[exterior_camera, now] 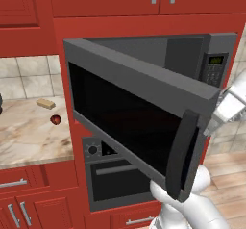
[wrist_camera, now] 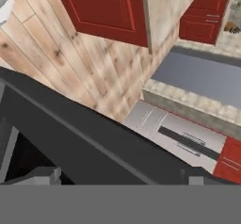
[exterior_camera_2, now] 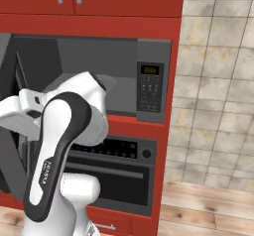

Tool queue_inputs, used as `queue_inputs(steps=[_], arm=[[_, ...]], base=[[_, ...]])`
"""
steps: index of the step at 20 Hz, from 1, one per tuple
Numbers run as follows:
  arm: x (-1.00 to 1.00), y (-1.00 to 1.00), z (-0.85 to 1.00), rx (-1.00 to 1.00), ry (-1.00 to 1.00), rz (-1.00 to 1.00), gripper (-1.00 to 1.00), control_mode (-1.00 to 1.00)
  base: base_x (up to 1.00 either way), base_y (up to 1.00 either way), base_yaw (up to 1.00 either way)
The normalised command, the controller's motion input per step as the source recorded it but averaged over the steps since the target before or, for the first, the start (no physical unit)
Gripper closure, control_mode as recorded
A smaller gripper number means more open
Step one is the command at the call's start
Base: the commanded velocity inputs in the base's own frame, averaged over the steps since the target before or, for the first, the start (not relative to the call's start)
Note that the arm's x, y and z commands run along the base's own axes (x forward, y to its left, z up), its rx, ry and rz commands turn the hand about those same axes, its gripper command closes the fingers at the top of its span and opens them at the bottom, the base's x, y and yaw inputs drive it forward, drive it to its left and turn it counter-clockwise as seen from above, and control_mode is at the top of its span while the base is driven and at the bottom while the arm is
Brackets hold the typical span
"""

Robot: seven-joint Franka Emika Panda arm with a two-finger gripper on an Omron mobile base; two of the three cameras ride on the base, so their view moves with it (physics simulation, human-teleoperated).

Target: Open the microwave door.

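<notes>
Door: the microwave door (exterior_camera: 139, 108) stands swung well out from the microwave (exterior_camera_2: 99, 76), hinged at its left edge, with the black bar handle (exterior_camera: 181, 156) at the free edge nearest the robot
Cavity: grey interior and round plate (exterior_camera_2: 111, 85) lie exposed beside the keypad panel (exterior_camera_2: 150, 87)
Gripper: sits behind the door's free edge; whether its fingers are wide, narrow or holding anything cannot be told
Progress: judged partly done; a good deal more swing is left

White glossy arm (exterior_camera_2: 74, 131), rounded links, dark grey joint band, small marking on it, reading FRANKA.
</notes>
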Motion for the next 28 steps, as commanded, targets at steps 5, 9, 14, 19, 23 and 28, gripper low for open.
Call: queue_inputs(steps=[5,9,14,19,23,28], arm=[[0.24,1.00,-0.02,-0.02,-0.21,0.00,-1.00,-1.00],[0.88,1.00,-0.09,0.01,-0.15,0.01,-1.00,-1.00],[0.92,0.97,-0.18,0.07,-0.20,0.09,-1.00,-1.00],[0.92,0.83,-0.27,0.15,-0.23,0.22,-1.00,-1.00],[0.87,0.85,-0.40,0.20,-0.25,0.30,-1.00,-1.00],[0.63,0.87,-0.50,0.17,-0.26,0.32,-1.00,-1.00]], base=[[0.00,0.00,0.00],[0.00,0.00,0.00],[0.00,0.00,0.00],[0.00,0.00,0.00],[0.00,0.00,0.00],[0.00,0.00,0.00]])
